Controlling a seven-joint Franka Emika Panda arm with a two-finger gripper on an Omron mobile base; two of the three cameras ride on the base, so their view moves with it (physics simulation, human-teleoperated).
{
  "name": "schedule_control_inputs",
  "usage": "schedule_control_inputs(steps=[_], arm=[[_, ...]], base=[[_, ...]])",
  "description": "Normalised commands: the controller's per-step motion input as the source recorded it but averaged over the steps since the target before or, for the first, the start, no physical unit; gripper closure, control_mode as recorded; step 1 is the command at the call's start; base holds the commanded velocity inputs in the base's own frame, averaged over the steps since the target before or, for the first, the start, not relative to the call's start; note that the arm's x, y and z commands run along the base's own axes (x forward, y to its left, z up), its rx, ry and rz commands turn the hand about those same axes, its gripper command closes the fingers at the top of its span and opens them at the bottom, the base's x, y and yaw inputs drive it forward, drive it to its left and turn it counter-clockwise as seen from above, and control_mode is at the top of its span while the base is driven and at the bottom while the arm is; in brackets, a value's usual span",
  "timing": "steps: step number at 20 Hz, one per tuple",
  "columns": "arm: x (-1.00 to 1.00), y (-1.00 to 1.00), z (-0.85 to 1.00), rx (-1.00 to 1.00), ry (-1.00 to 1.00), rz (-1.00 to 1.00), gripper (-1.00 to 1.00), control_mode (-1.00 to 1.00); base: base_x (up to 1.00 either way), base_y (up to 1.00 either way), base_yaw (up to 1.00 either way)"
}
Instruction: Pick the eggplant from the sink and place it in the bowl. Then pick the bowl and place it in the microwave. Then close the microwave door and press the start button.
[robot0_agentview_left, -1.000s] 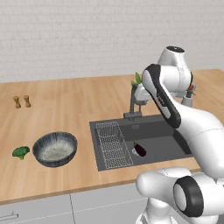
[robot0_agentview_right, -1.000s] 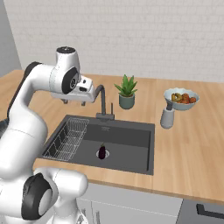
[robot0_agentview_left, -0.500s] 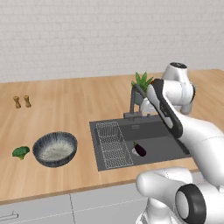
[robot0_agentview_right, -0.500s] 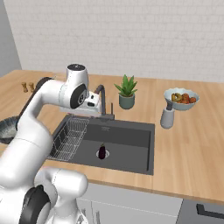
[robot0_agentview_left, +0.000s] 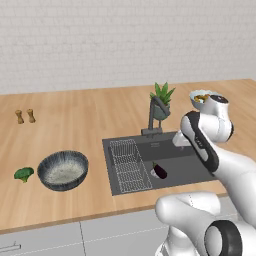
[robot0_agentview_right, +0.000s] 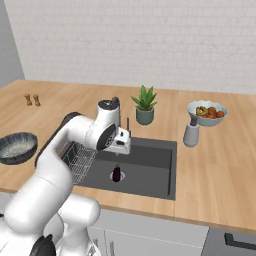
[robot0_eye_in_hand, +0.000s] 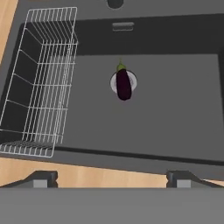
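Two fingers of the claw (robot0_eye_in_hand: 111, 177) stand wide apart, holding nothing; the eggplant (robot0_eye_in_hand: 124, 83) lies on the drain in the sink (robot0_eye_in_hand: 175, 113); the bowl (robot0_agentview_left: 63, 170) holds nothing.

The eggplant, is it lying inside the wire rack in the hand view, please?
No, the eggplant lies on the round drain in the sink, apart from the wire rack.

A small, glossy purple eggplant (robot0_eye_in_hand: 124, 84) lies over the round drain in the dark grey sink (robot0_eye_in_hand: 175, 109); the grey-blue bowl (robot0_agentview_left: 63, 170) sits empty, upright, well apart.
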Motion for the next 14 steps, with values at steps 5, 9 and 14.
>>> schedule_control_inputs(steps=[5, 9, 14], arm=[[0.32, -0.04, -0.45, 0.0, 0.0, 0.03, -1.0, -1.0], [0.31, 0.0, -0.54, 0.01, 0.0, 0.04, -1.0, -1.0], [0.11, 0.0, -0.54, 0.0, 0.05, 0.07, -1.0, -1.0]], base=[[0.0, 0.0, 0.0], [0.0, 0.0, 0.0], [0.0, 0.0, 0.0]])
